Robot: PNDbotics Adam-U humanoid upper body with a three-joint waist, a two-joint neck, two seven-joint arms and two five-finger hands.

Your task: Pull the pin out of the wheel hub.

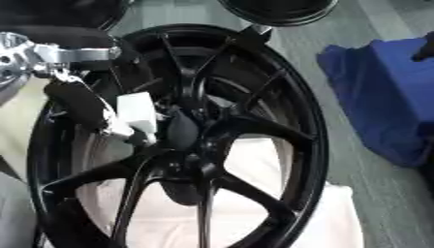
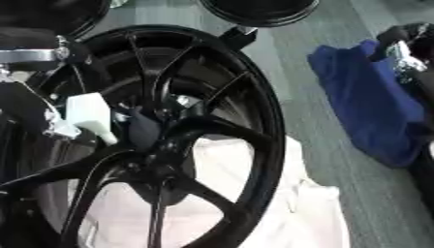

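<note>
A large black wheel with thin forked spokes fills most of both views, lying on a pale pinkish cloth that shows through the gaps between the spokes and spreads past the rim toward the lower right. The wheel hub sits near the middle of the wheel, a dark rounded mass where the spokes meet; the pin itself cannot be made out against it. The left hand reaches in from the upper left over the rim, its silver wrist joint above and its dark fingers lying down among the spokes, with a white block-like part on it just beside the hub on the hub's left. Whether its fingers are curled on anything or apart cannot be told, since the spokes and the dark hub hide them. The right hand shows only at the upper right edge of both views, well apart from the wheel, above a blue cloth; its fingers cannot be told either. Between the wheel's right rim and the blue cloth runs an open strip of grey floor. At the top edge the rim of a second black wheel lies just beyond the first one.
</note>
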